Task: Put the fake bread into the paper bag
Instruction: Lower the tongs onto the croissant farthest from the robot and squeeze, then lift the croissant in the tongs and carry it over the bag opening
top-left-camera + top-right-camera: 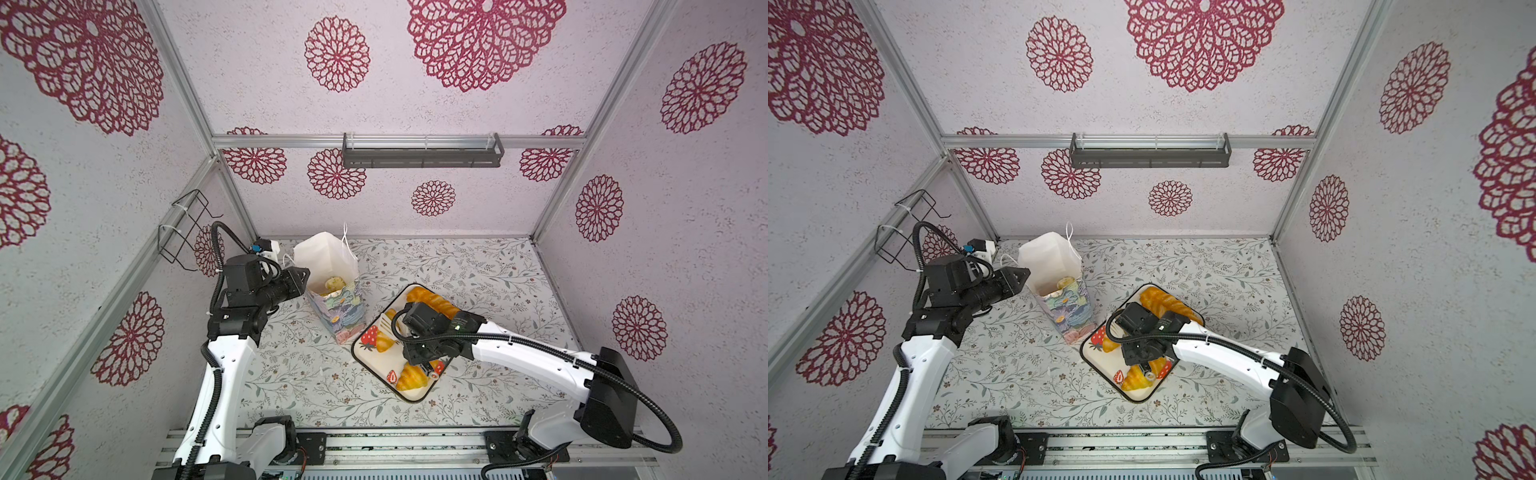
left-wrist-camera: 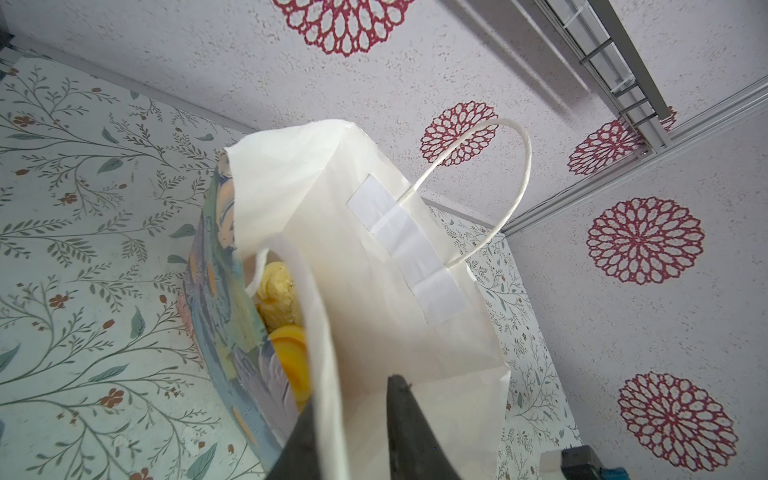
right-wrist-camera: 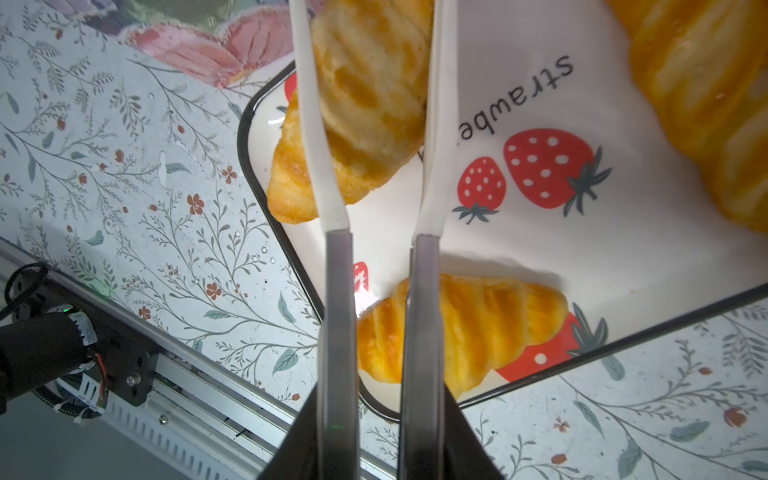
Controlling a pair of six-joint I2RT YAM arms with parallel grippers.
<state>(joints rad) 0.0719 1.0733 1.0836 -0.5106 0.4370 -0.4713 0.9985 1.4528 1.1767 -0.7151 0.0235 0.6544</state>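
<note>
The strawberry-print tray [image 1: 371,358] lies on the flowered tabletop [image 1: 478,270]. The paper bag [image 1: 334,309] stands upright just beside it, on the side facing the left arm. That arm rises steeply from the front rail [image 1: 395,446], folds at the elbow and lays its wrist level. This brings the left gripper [image 1: 303,278] to the bag's rim on the side turned away from the tray. In the left wrist view its dark fingers [image 2: 409,428] pinch the near wall of the bag, one inside and one outside, and the mouth stands open. Pale yellow pastries [image 2: 277,296] lie at the bottom of the bag. The right arm stretches long and low from its base beyond the tray's opposite side, its wrist bent down over the tray's middle. The right gripper [image 3: 366,95] points steeply down over the tray. Its white fingers [image 3: 316,137] clasp a croissant [image 3: 374,137] on both flanks, with one tip poking out past a finger. A second croissant [image 3: 494,328] lies at the tray's edge nearest the rail, and the long twisted loaf [image 1: 432,302] lies along the tray's far edge.
</note>
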